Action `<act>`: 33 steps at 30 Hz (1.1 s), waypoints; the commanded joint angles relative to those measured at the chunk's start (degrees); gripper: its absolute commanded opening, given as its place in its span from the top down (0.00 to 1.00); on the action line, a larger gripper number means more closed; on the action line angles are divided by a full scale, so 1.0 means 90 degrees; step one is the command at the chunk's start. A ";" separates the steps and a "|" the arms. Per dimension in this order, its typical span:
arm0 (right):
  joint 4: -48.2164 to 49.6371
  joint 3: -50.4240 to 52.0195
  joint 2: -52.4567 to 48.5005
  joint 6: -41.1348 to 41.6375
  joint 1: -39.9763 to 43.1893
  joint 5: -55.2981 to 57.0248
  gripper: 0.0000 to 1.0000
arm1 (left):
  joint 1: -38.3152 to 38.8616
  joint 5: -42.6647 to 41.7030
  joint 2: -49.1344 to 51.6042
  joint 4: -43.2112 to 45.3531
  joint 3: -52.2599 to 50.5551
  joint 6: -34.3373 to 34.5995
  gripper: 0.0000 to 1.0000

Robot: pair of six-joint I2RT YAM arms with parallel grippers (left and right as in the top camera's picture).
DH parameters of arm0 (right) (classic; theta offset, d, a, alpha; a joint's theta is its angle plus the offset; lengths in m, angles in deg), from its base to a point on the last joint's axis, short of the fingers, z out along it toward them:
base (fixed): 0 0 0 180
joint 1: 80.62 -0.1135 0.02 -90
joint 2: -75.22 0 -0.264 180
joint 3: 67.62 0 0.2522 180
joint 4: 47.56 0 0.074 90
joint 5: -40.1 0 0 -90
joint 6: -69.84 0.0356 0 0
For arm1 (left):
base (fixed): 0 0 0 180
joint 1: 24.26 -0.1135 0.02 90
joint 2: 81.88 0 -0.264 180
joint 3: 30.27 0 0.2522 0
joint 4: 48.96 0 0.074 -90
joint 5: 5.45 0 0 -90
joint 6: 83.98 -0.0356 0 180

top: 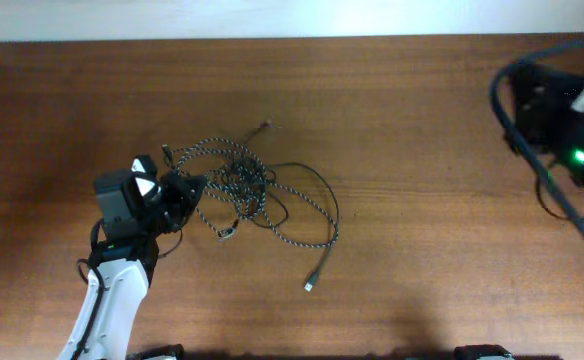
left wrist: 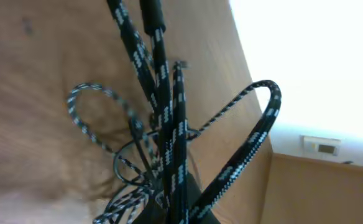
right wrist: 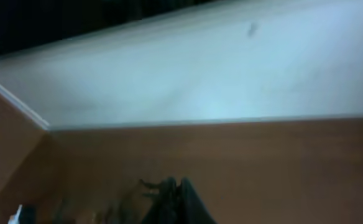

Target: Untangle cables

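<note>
Brown wood of the table [top: 422, 250] spreads wide on every side of the tangle [top: 237, 180], which lies left of the middle of the top. My left gripper [top: 194, 186] sits at the left edge of the tangle, with the jaws closed on the braided cable [top: 302, 243]. In the left wrist view its speckled strands rise from between my fingers, and one strand stands out as a loop to the right.

The thin black cable [top: 317, 178] leaves the tangle on the right and bends in an arc. It seems to end in a small plug [top: 310, 286] on the near side of the tangle, apart from the near edge of the table. The far edge, where the white wall [top: 272, 15] begins, is well apart from the tangle.

My right arm [top: 557, 110] stands far to the right of the tangle, near the far right corner. The jaws of my right gripper [right wrist: 176, 202] are closed together. A long stretch of wood lies between this arm and the tangle.
</note>
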 commanded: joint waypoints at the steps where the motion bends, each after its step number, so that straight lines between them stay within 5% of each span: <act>1: -0.0498 0.0085 -0.0670 -0.0843 0.0034 -0.2033 0.86 | -0.0036 -0.0731 -0.0032 0.0580 0.0007 -0.0126 1.00; 4: -0.1749 0.0085 -0.1919 -0.3203 -0.0665 -0.2917 0.46 | -0.0036 -0.0782 -0.0032 0.0617 0.0007 -0.0124 1.00; 7: -0.1610 0.0085 -0.2958 -0.3619 -0.1785 -0.2567 0.36 | -0.0036 -0.0782 -0.0032 0.0617 0.0007 -0.0124 0.99; 10: -0.1013 0.0085 -0.3716 -0.3619 -0.2939 -0.0920 0.49 | -0.0032 -0.1545 -0.0032 0.1219 0.0007 -0.1115 1.00; 12: -0.0665 0.0083 -0.3742 -0.3616 -0.3519 -0.0221 0.48 | -0.0032 -0.3140 -0.0032 0.2404 0.0007 -0.2212 1.00; 16: -0.0398 0.0080 -0.3742 -0.3611 -0.4165 0.0937 0.44 | 0.0015 -0.3616 -0.0032 0.2528 0.0007 -0.2718 1.00; 27: 0.0005 0.0862 -0.3997 -0.3422 -0.4340 0.0801 0.44 | 0.0046 -0.3611 -0.0032 0.2669 0.0007 -0.2640 1.00; 31: 0.0945 0.1831 -0.3997 -0.3371 -0.4340 0.0695 0.45 | 0.0046 -0.3614 -0.0032 0.2669 0.0007 -0.2640 1.00; 33: 0.1039 0.1868 -0.3997 -0.3203 -0.4342 0.0617 0.62 | 0.0046 -0.3611 -0.0032 0.2671 0.0007 -0.2640 1.00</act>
